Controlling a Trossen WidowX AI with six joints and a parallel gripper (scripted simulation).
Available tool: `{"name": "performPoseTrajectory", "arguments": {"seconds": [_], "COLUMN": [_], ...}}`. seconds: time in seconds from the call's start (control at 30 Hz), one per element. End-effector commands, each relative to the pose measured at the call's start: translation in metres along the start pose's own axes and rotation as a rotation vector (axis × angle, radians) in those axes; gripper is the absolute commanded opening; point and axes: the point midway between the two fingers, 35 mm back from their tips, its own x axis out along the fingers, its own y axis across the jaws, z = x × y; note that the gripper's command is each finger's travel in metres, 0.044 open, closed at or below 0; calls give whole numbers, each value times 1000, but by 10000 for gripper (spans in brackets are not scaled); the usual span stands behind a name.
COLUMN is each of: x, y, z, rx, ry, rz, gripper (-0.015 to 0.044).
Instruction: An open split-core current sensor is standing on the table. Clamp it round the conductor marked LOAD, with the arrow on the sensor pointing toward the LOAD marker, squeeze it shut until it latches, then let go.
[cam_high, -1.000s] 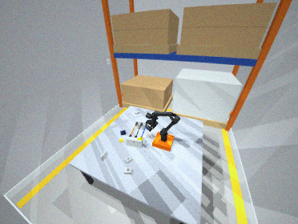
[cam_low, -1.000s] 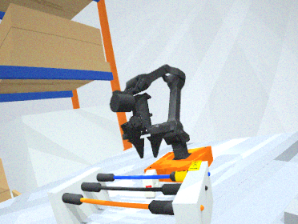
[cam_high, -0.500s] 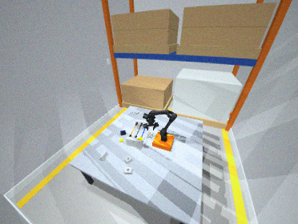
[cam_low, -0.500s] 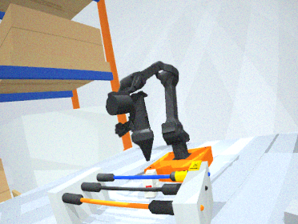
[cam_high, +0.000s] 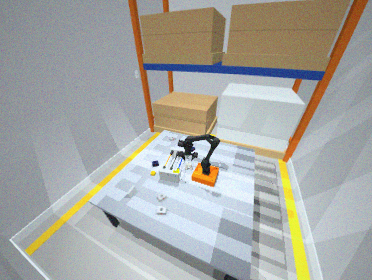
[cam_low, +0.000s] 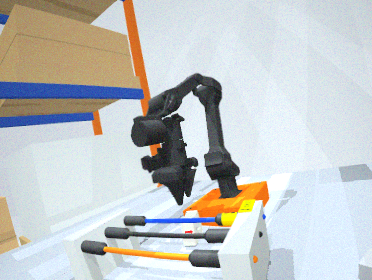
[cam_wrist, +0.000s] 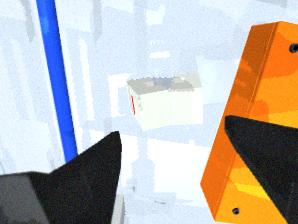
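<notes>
The white split-core sensor (cam_low: 191, 241) (cam_wrist: 172, 110) stands on the table beside the conductor rack, between it and the robot's base. A red mark shows on its side facing the blue conductor; its direction is unclear. My gripper (cam_high: 189, 157) (cam_low: 184, 200) (cam_wrist: 172, 130) is open and empty, pointing down above the sensor; in the wrist view the sensor appears beyond the gap between the fingertips. The rack holds a blue conductor (cam_low: 175, 220) (cam_wrist: 57, 75), a black conductor (cam_low: 170, 235) and an orange conductor (cam_low: 145, 254). The marker lettering is unreadable; a yellow tag (cam_low: 247, 206) sits by the blue conductor's end.
The rack's white end wall (cam_high: 170, 176) (cam_low: 245, 245) stands upright. The orange robot base (cam_high: 205, 176) (cam_low: 259, 193) (cam_wrist: 239, 115) is close beside the sensor. A dark blue block (cam_high: 155, 163), a yellow block (cam_high: 153, 173) and small white parts (cam_high: 161, 197) (cam_high: 161, 210) lie elsewhere on the table.
</notes>
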Motion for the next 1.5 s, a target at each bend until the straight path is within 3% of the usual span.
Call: {"name": "performPoseTrajectory", "arguments": {"seconds": [0.0, 1.03, 1.47], "x": [10, 51, 47], "y": [-2, -5, -2], "z": [0, -2, -1], "rx": [11, 11, 15], "ry": [1, 0, 0], "rz": [-13, -14, -4], "gripper": [320, 320, 233]}}
